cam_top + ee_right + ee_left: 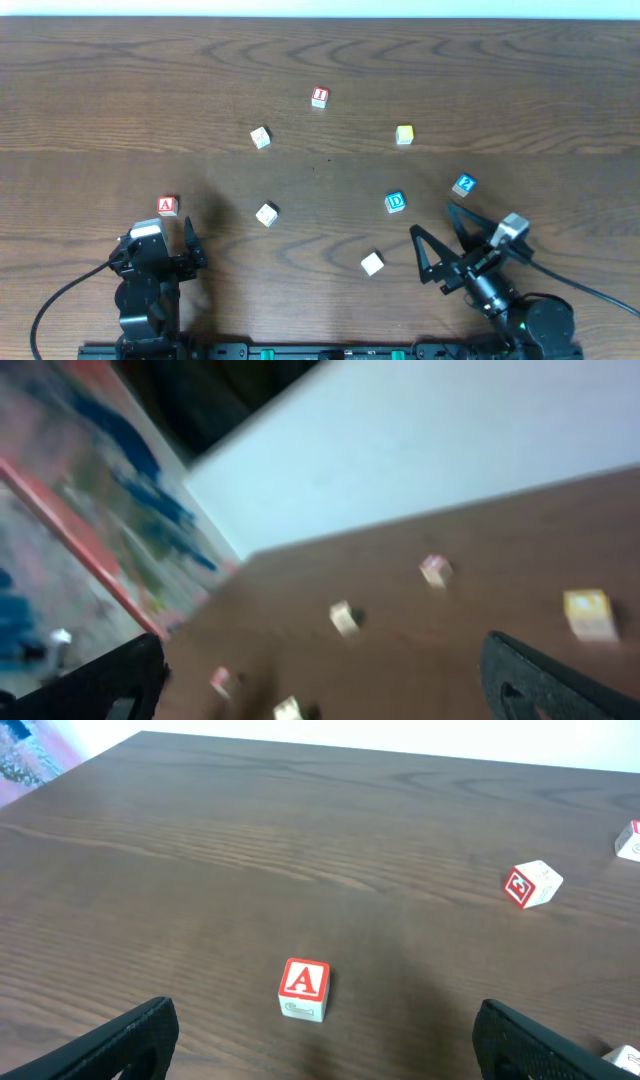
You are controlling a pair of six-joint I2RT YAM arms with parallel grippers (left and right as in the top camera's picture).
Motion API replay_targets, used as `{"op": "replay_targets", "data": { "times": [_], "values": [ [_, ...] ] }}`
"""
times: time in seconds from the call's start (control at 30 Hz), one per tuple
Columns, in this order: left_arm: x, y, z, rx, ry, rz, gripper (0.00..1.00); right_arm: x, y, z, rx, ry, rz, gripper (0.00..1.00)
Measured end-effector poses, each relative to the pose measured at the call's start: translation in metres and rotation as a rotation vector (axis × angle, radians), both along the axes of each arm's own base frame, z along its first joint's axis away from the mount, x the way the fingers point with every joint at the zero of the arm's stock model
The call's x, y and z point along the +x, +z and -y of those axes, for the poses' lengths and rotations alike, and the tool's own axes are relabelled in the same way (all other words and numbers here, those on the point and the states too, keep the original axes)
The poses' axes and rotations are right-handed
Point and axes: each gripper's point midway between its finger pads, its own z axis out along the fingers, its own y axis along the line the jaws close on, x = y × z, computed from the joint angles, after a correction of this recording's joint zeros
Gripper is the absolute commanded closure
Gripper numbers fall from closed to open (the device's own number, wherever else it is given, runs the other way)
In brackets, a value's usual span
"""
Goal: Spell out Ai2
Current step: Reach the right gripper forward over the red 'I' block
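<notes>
both grippers wide and empty, ai2 blocks not yet gathered

the table [120, 100] shows in every view: dark wood with letter blocks strewn loose across its middle. i see no tray, bin or box anywhere, so nothing sits inside anything and the word will have to be laid straight on the wood.

the left gripper [325, 1055] sits low at the near edge with its fingers spread far apart and nothing between them. it faces the a block [167, 206], which lies just ahead of it. to me that reads as lining up for the first letter, since that block is the nearest task piece on its side.

the right gripper [433, 222] is angled up and inward with its jaws also parted wide and empty. its wrist view is smeared, so i go by the overhead. the 2 block [464, 185] lies just beyond its tips and looks like its natural pick.

the i block [319, 97] stands far up the table, well apart from both arms, and will need the longest reach.

the rest are spares: the d block [396, 202] beside the 2 block, a yellow block [404, 134], and three cream blocks whose faces i cannot read. one of them [372, 263] lies near the right arm's path, and i'd steer around it.
</notes>
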Motion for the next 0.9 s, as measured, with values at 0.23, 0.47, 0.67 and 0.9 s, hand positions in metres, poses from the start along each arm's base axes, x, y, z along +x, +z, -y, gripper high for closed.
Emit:
{"op": "replay_targets", "data": {
  "times": [0.23,0.47,0.67,0.9],
  "values": [
    [0.0,0.0,0.0,0.0,0.0,0.0,0.05,0.024,0.014,-0.019,0.055,0.114,-0.014,0.01],
    [0.0,0.0,0.0,0.0,0.0,0.002,0.05,0.062,0.037,-0.06,0.029,0.252,-0.123,0.01],
    [0.0,0.0,0.0,0.0,0.0,0.001,0.04,0.103,0.063,-0.115,-0.023,0.348,-0.185,0.01],
    [0.0,0.0,0.0,0.0,0.0,0.002,0.05,0.156,0.063,-0.188,-0.158,0.359,-0.279,0.01]
  ]
}}
